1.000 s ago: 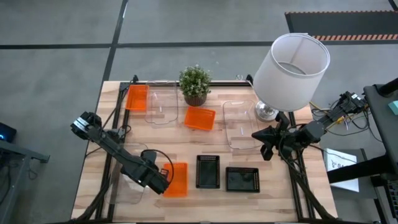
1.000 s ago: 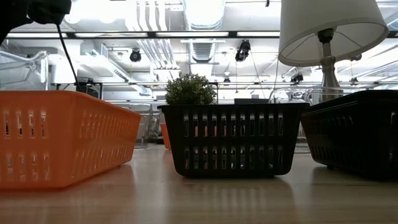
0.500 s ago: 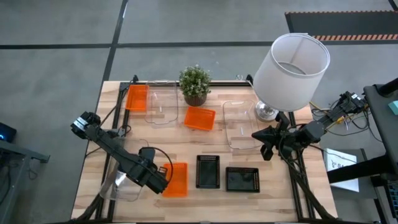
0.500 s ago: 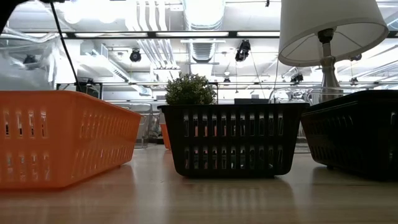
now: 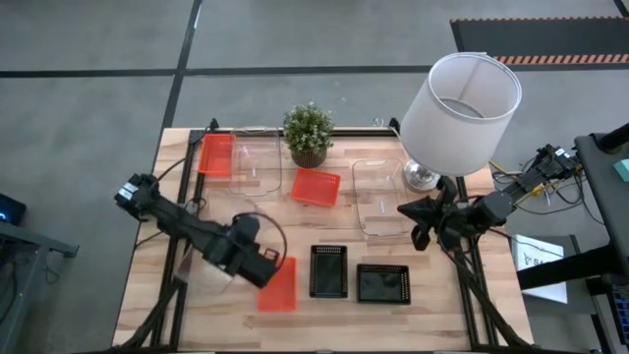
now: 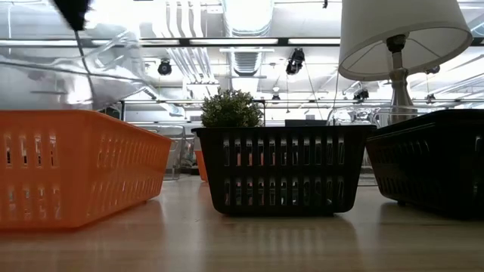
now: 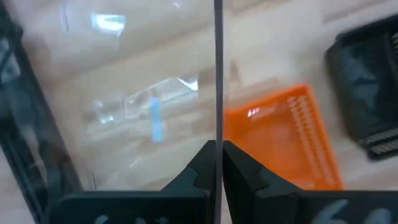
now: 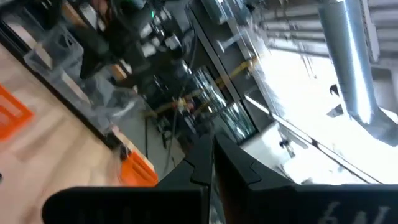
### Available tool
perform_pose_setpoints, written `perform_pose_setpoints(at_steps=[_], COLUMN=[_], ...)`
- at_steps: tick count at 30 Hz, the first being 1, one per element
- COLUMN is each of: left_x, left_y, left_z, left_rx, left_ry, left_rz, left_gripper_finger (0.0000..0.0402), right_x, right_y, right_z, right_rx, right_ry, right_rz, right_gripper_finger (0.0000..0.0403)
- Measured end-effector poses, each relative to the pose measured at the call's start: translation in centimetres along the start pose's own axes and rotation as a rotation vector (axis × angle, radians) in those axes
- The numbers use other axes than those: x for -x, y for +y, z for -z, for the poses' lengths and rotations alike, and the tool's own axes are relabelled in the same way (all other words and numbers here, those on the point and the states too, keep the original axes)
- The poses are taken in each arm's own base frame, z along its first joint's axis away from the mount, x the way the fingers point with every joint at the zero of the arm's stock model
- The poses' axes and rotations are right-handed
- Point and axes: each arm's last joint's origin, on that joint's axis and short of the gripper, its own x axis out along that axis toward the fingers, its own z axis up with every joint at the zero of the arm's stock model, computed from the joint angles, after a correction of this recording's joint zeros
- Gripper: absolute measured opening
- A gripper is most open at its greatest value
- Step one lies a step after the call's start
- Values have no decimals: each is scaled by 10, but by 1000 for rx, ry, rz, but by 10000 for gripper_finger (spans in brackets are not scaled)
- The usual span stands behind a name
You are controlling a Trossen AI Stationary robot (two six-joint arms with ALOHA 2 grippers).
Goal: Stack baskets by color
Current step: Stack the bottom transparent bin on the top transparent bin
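Two tools here: left tool (image 5: 257, 264) is clamped on a clear basket's (image 5: 201, 270) thin rim, lifted above the table's front-left corner. Could slip or twist loose. Right tool (image 5: 417, 234) sits pinched empty near the right edge.

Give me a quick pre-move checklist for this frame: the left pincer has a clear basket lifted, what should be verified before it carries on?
1. Left pincer shut on the held clear basket's wall: ok.
2. Held basket off the table, left of the near red-orange basket: ok.
3. Two more clear baskets at the far side, one left of the plant, the other near the lamp: ok.
4. Which one is the target: cannot tell.
5. Right pincer shut, empty, over the right clear basket's edge: ok.
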Motion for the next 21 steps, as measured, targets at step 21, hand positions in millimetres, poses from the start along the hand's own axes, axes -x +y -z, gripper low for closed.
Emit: perform_pose_setpoints(at_steps=[21], left_x=[41], left_y=[36], left_z=[-131], left_rx=[-94], left_ry=[-272], left_rz=[75], left_gripper_finger=[0], right_x=[36], right_y=[-35], right_z=[17], right_rx=[-152], right_ry=[14], right_rz=[56], right_gripper_finger=[9])
